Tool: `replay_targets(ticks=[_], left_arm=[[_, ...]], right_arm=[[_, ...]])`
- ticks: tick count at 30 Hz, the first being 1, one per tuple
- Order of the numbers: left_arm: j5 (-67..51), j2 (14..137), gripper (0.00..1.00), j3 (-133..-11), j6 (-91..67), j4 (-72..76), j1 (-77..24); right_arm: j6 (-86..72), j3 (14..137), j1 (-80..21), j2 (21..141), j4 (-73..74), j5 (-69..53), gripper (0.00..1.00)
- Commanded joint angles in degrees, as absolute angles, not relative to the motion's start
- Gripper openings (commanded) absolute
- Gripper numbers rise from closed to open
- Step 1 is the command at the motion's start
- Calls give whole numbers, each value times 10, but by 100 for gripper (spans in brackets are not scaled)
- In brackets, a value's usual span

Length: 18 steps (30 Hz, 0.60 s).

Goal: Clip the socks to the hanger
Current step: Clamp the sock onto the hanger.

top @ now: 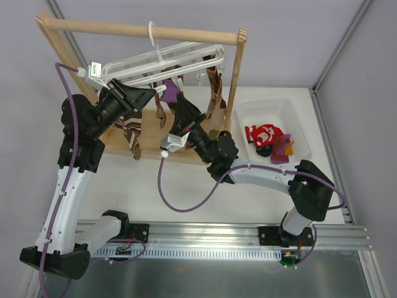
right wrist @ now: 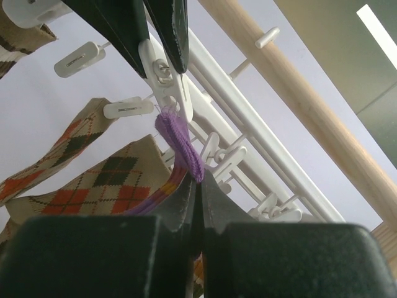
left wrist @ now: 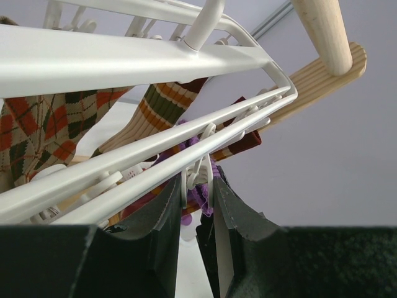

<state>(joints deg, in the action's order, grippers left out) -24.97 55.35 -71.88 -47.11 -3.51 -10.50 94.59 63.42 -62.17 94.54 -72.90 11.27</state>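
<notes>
The white hanger (top: 180, 57) hangs by its hook from the wooden rack. My left gripper (top: 155, 93) is shut on one of its dangling clips (left wrist: 201, 167), with a finger on each side of it (left wrist: 198, 181). My right gripper (top: 176, 107) is shut on the cuff of a purple sock (right wrist: 184, 148) and holds it up right under that clip (right wrist: 166, 79); the cuff's top touches the clip's lower end. Brown argyle socks (right wrist: 93, 180) and a brown-white wavy sock (top: 131, 133) hang clipped to the hanger. A red sock (top: 263, 135) and a magenta sock (top: 283, 149) lie in the basket.
The wooden rack's top bar (top: 142, 31) and right post (top: 234, 81) stand close round both grippers. The white plastic basket (top: 296, 124) sits on the table at the right. More free clips (right wrist: 232, 155) hang along the hanger rails.
</notes>
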Motion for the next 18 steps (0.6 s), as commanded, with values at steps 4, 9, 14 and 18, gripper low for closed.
replay_targets(ticks=[4,9,14,18], left_arm=[[-285,555,12,-729,-477,-58,-110],[-287,559,12,-728,-480,-57,-110],[-295,561,12,-733,-480,-55,-110],[-298,560,12,-732,-478,-55,-110]], right_arm=[[942,666,-628,949,-780,103,1],[949,671,-631,954,-789,100,1],[954,678,-634,958,-782,99,1],[967,684,-633,968,-787,98,1]])
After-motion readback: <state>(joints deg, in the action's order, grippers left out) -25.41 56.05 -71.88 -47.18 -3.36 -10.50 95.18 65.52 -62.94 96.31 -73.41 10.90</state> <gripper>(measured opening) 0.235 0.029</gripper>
